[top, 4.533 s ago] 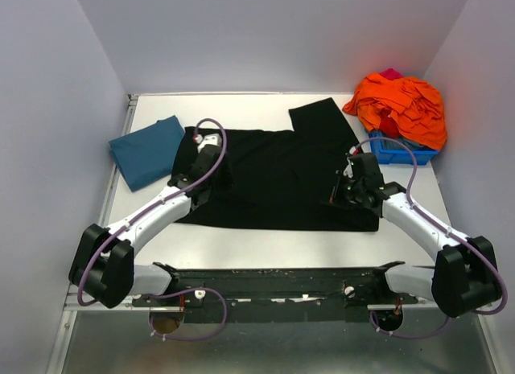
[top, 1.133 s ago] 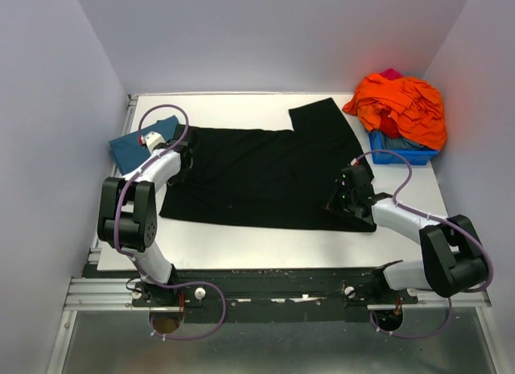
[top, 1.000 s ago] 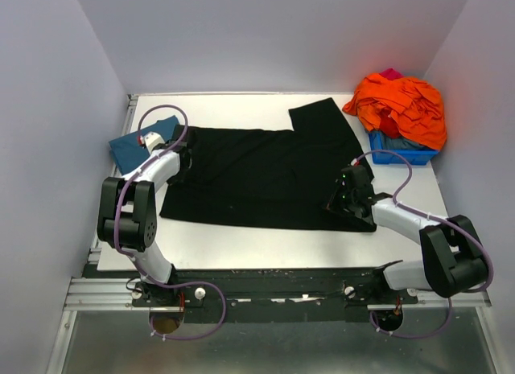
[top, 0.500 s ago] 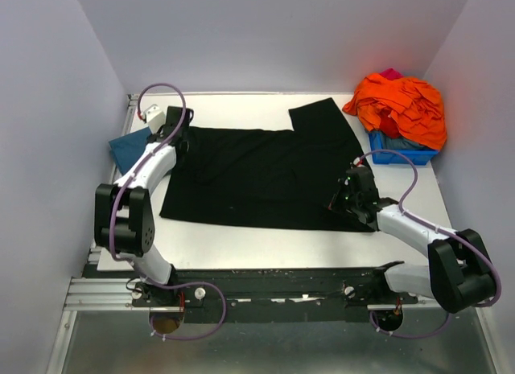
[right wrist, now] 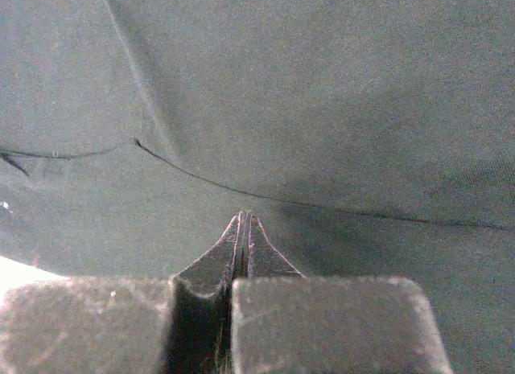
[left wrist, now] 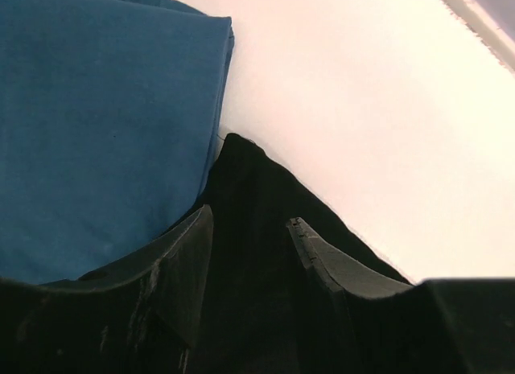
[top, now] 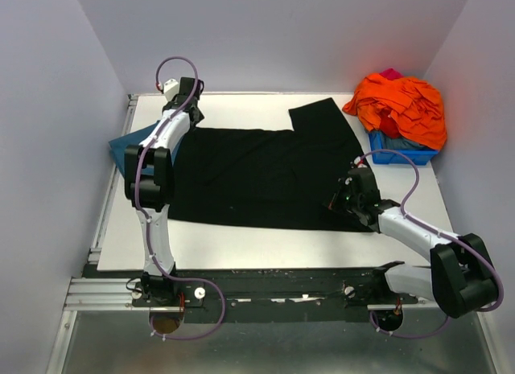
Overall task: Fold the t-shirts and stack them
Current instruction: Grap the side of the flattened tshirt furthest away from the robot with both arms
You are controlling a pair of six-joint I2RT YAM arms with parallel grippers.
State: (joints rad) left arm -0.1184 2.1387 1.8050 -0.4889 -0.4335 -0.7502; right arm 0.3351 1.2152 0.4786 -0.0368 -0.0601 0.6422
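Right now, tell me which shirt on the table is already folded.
The teal-blue t-shirt at the left edge: it is a folded rectangle, while the black t-shirt lies spread flat and the orange clothes sit crumpled.

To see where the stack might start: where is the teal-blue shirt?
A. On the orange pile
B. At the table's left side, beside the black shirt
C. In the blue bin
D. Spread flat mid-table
B: the teal-blue shirt lies with a neat straight edge at the left side of the table, right next to a corner of the black shirt.
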